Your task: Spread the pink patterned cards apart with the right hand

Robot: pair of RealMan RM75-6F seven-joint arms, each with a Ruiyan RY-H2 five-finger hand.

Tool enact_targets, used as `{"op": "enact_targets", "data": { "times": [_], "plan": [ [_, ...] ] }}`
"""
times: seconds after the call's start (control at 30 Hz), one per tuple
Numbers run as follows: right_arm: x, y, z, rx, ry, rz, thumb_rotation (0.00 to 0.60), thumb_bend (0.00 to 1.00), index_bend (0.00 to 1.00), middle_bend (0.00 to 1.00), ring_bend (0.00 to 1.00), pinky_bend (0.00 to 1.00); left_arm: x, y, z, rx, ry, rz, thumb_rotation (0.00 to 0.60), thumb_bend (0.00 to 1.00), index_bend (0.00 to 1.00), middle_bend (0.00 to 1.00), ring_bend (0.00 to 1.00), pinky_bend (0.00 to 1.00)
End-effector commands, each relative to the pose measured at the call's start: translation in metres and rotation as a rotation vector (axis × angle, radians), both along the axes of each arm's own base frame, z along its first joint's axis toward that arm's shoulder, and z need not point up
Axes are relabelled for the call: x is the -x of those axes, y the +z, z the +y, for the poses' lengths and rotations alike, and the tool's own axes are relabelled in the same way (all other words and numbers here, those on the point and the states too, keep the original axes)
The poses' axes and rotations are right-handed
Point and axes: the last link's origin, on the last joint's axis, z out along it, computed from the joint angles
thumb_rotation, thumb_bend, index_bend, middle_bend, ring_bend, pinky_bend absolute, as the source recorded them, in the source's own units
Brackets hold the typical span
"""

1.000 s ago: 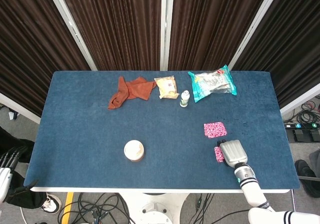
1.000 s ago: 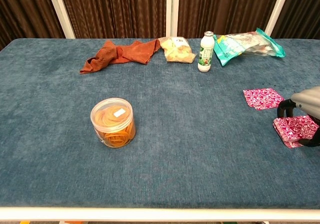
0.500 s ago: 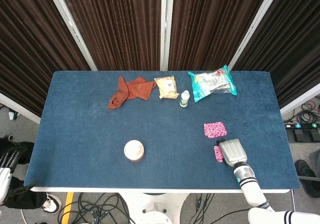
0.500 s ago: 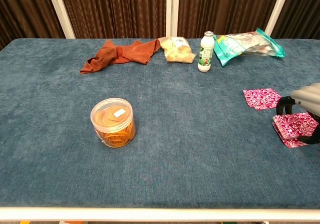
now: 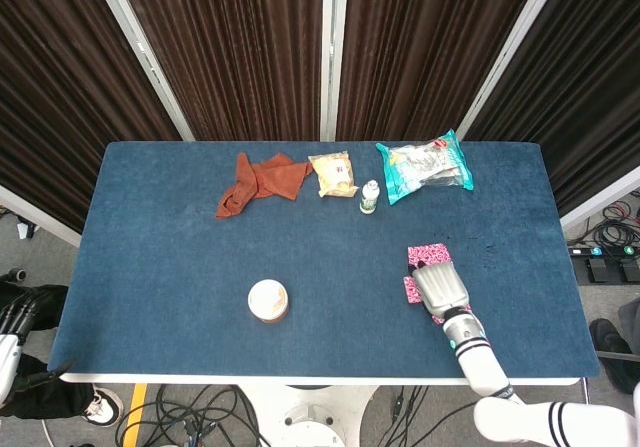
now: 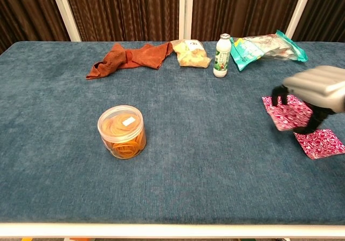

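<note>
My right hand [image 5: 440,289] [image 6: 315,87] is at the table's right front, fingers curled down around a pink patterned card [image 5: 409,289] [image 6: 294,117] that sticks out to its left. A second pink card [image 5: 432,253] lies flat just beyond the hand; in the chest view it overlaps the held one. A third pink card [image 6: 319,143] lies alone on the blue cloth nearer the front edge; in the head view the hand and wrist hide it. My left hand [image 5: 12,317] is held above table height past the table's left edge, barely visible.
A clear tub of rubber bands [image 5: 268,300] [image 6: 122,131] stands front centre. Along the back are an orange cloth [image 5: 260,182], a snack pack [image 5: 333,174], a small white bottle [image 5: 370,196] and a teal bag [image 5: 425,167].
My right hand has moved left and away from the front edge with one pink card, leaving another card behind on the cloth. The far card has not moved.
</note>
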Motion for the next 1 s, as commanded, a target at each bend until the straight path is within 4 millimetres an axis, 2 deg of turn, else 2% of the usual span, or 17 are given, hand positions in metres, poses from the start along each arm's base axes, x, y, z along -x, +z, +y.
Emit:
{"op": "enact_targets", "data": {
  "times": [0.03, 0.4, 0.73, 0.83, 1.0],
  "plan": [
    [-0.025, -0.013, -0.008, -0.020, 0.013, -0.022, 0.600, 0.21, 0.44, 0.42, 0.69, 0.79, 0.000, 0.001, 0.000, -0.001, 0.000, 0.000, 0.600, 0.14, 0.11, 0.08, 0.00, 0.08],
    [-0.059, -0.053, -0.017, -0.064, 0.033, -0.019, 0.600, 0.21, 0.44, 0.42, 0.69, 0.79, 0.001, 0.002, 0.000, -0.006, 0.000, -0.002, 0.600, 0.14, 0.11, 0.08, 0.00, 0.08],
    [-0.065, -0.068, -0.018, -0.087, 0.022, -0.006, 0.600, 0.20, 0.42, 0.37, 0.69, 0.79, 0.002, 0.003, -0.001, -0.012, -0.001, -0.008, 0.600, 0.14, 0.11, 0.08, 0.00, 0.08],
    [-0.065, -0.069, -0.017, -0.095, 0.026, -0.002, 0.600, 0.17, 0.36, 0.32, 0.69, 0.79, 0.002, 0.004, 0.000, -0.013, -0.001, -0.009, 0.600, 0.14, 0.11, 0.08, 0.00, 0.08],
    [-0.064, -0.069, -0.016, -0.109, 0.028, 0.000, 0.600, 0.10, 0.15, 0.16, 0.69, 0.79, 0.003, 0.003, -0.001, -0.012, 0.002, -0.008, 0.600, 0.14, 0.11, 0.08, 0.00, 0.08]
  ]
}}
